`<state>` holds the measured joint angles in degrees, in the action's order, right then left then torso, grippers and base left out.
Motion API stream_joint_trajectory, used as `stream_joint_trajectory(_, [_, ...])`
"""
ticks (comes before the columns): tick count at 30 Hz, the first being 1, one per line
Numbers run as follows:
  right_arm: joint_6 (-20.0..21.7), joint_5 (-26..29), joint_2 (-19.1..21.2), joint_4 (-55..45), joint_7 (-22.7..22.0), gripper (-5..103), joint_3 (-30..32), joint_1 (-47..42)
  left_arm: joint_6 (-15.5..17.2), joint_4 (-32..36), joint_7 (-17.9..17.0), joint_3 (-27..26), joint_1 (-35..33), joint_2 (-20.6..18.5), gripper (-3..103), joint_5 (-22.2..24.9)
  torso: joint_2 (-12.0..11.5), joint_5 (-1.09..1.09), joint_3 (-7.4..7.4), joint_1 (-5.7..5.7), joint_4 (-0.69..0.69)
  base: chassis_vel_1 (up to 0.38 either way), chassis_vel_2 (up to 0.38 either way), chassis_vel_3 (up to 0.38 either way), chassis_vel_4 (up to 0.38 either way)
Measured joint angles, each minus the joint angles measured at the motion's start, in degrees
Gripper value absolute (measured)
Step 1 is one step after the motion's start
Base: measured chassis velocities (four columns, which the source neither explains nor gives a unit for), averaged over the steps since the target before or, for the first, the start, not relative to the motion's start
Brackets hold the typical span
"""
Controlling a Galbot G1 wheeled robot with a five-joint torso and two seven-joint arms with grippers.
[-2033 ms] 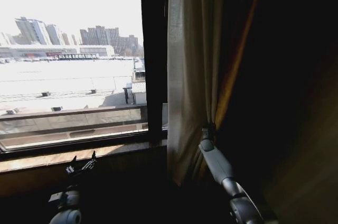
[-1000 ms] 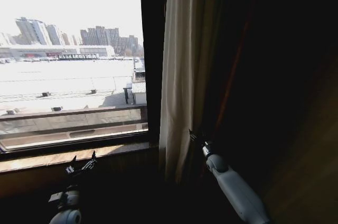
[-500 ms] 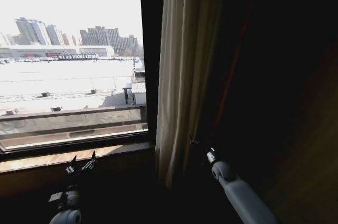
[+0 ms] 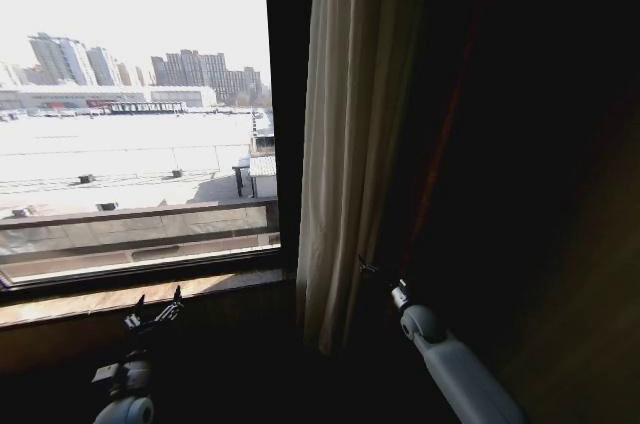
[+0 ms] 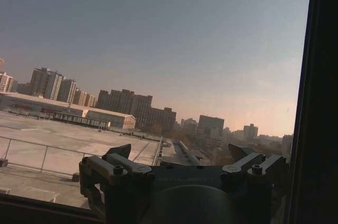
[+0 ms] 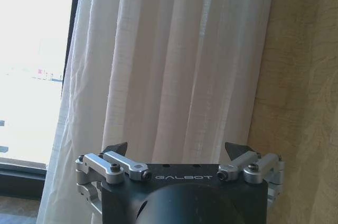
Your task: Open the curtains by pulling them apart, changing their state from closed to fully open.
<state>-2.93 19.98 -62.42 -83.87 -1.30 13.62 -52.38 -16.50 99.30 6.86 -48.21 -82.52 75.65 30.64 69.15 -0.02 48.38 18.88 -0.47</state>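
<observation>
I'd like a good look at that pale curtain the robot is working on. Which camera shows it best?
The right wrist view: the curtain spans the frame, brightly lit, its pleats and weave plain, beyond the open right gripper. The head view shows it as a narrow gathered strip beside the window. The left wrist view looks out at the city, past the open left gripper.

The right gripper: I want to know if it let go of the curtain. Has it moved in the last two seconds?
Yes. The right gripper has drawn back down and left from the dark drape, and sits open and apart from the curtain, which hangs nearer the window frame.
</observation>
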Motion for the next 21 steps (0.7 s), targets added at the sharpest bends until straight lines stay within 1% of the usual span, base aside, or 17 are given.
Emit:
stream_joint_trajectory(5, [0.0, 0.0, 0.0, 0.0, 0.0, 100, 0.0, 0.0, 0.0, 0.0, 0.0, 0.0, 0.0, 0.0, 100, 0.0, 0.0, 0.01, 0.00, 0.00, 0.00, 0.118, 0.044, -0.109, -0.075])
stream_joint_trajectory(10, [0.0, -0.1, 0.0, 0.1, -0.1, 100, 0.0, 0.0, 0.0, 0.0, 0.0, 0.0, 0.0, 0.0, 100, 0.0, 0.0, 0.01, 0.00, 0.00, 0.00, 0.210, 0.128, -0.200, -0.137])
stream_joint_trajectory(15, [-0.1, -0.1, 0.0, 0.1, -0.1, 100, 0.0, 0.1, 0.0, 0.0, 0.0, 0.0, 0.0, 0.0, 100, 0.0, 0.0, -0.03, 0.00, 0.00, 0.01, 0.275, 0.239, -0.286, -0.208])
stream_joint_trajectory(17, [-0.1, -0.1, -0.1, 0.1, -0.1, 100, 0.0, 0.1, 0.0, 0.0, 0.0, 0.0, 0.0, 0.0, 100, 0.0, 0.0, 0.02, 0.00, 0.00, 0.02, 0.330, 0.284, -0.316, -0.273])
stream_joint_trajectory(19, [-0.1, -0.1, -0.1, 0.1, -0.1, 100, 0.0, 0.1, 0.0, 0.0, 0.0, 0.0, 0.0, 0.0, 100, 0.0, 0.0, 0.02, 0.00, 0.00, 0.01, 0.344, 0.283, -0.355, -0.273])
stream_joint_trajectory(21, [-0.1, -0.1, -0.1, 0.1, -0.1, 100, 0.0, 0.1, 0.0, 0.0, 0.0, 0.0, 0.0, 0.0, 100, 0.0, 0.0, -0.02, 0.00, 0.01, 0.01, 0.322, 0.283, -0.346, -0.290])
